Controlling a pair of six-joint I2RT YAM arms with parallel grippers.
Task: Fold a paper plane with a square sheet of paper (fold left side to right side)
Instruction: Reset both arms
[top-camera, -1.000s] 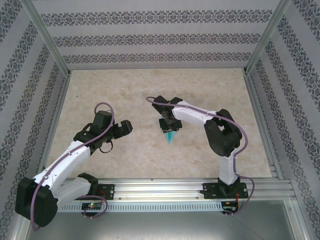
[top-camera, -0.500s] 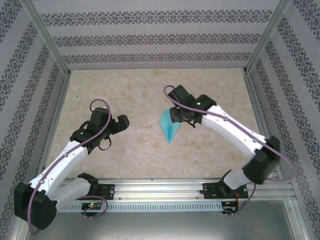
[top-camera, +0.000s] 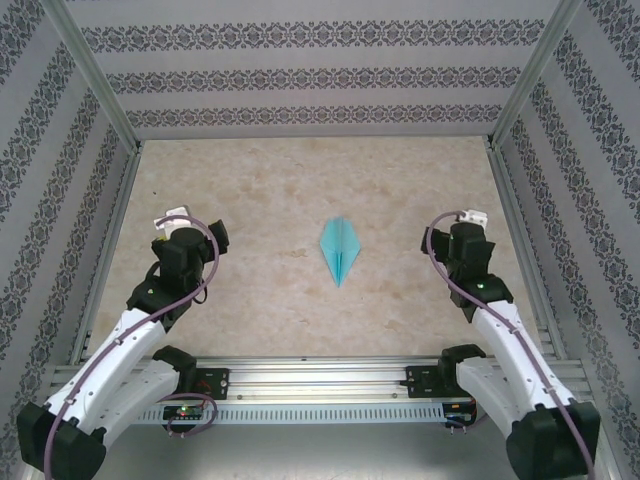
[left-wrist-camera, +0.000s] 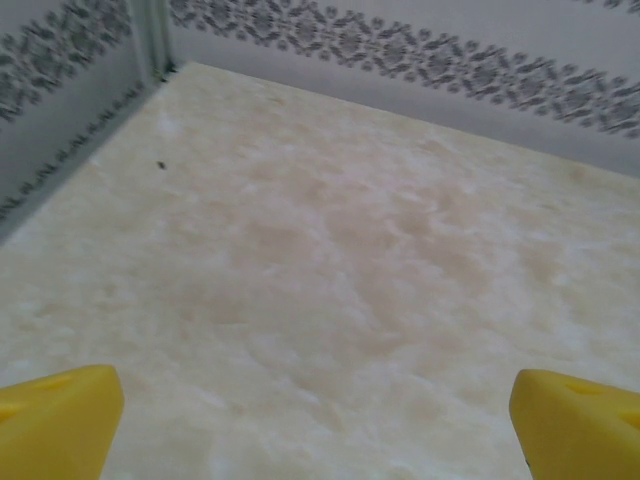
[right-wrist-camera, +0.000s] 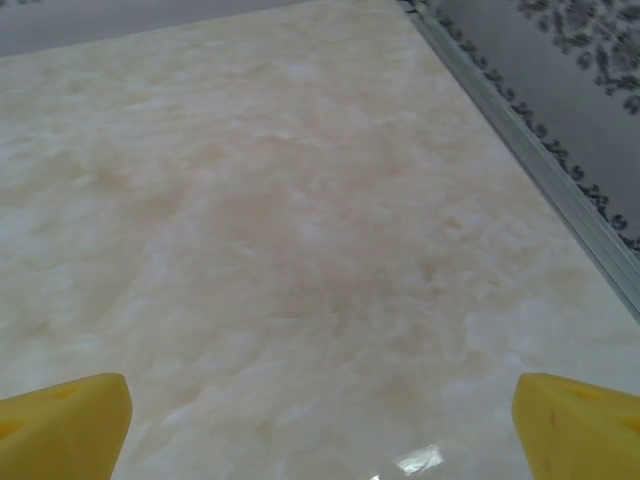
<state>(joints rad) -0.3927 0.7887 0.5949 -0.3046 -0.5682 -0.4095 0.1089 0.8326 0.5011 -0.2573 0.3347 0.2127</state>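
Tabletop (top-camera: 240, 180) flanked at 9 and 3 o'clock by left gripper (left-wrist-camera: 318, 428) and right gripper (right-wrist-camera: 320, 428), both jaws spread wide and empty, with the plane (top-camera: 338, 250) lying free at centre, nose toward 6, right gripper seemingly marginally nearer.

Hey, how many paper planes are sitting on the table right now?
1. The paper plane lies flat near the middle of the table, apart from both arms. Nothing there looks able to hide another.

No readable text, label, brand or number anywhere; wall bands (top-camera: 300, 80) are ornament, not lettering.
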